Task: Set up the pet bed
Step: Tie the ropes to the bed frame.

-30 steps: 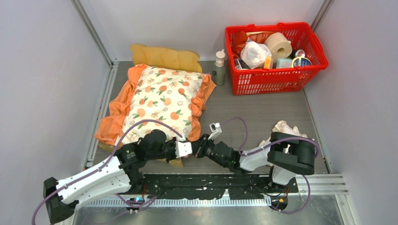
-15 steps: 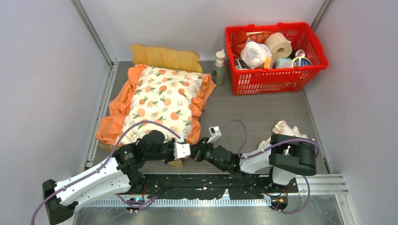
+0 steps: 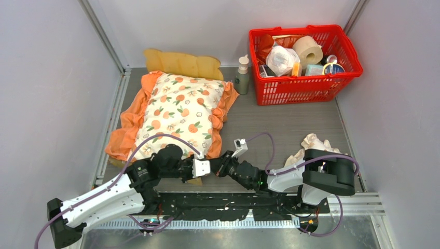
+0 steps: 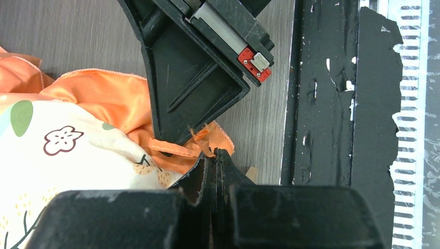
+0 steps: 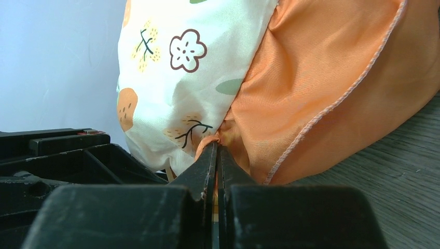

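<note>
cushion [image 3: 181, 111] (near corner): left tool [image 4: 214, 154], right tool [image 5: 216, 147] pinch its ruffle.

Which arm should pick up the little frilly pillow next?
Left, probably. The pillow lies beside the left arm's base, far from the right arm's. Both the left gripper and right gripper are shut at the cushion's near corner.

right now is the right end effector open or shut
Shut. In the right wrist view the right end effector has both fingers pressed together, their tips pinching the orange ruffle of the cushion.
</note>
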